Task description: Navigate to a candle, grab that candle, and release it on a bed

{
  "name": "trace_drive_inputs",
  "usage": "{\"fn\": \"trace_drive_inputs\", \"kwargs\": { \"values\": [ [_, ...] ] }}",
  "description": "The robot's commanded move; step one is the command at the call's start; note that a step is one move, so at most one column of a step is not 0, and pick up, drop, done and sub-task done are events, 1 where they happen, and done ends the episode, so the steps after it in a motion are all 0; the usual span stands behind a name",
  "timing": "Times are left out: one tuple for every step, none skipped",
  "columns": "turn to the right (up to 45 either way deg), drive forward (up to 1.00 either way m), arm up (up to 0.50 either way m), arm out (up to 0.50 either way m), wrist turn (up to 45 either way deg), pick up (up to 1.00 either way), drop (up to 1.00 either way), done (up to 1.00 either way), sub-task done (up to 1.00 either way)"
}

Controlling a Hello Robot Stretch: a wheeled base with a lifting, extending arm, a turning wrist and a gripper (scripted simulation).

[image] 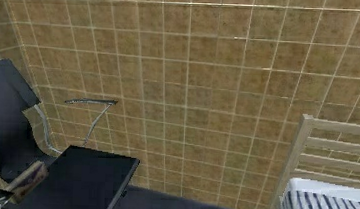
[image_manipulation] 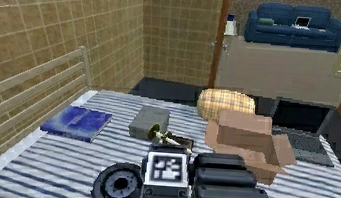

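Note:
A bed with a blue-and-white striped cover takes up the lower half of the arm side view. Its pale slatted frame and a corner of the mattress appear at the forward view's right. The arm's white marker square and the gripper's dark body rise from the bottom edge over the cover. Just beyond them a small brass-and-dark object sits at the cover; its shape is too small to name. I cannot tell whether the gripper holds anything.
On the bed lie a flat blue item, a grey box, an open cardboard box and a tan pillow. A blue sofa stands through the doorway. A dark chair stands before the tiled wall.

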Motion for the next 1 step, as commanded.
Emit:
{"fn": "trace_drive_inputs", "kwargs": {
  "values": [
    [0.0,0.0,0.0,0.48,0.0,0.0,0.0,0.0,0.0]
  ]
}}
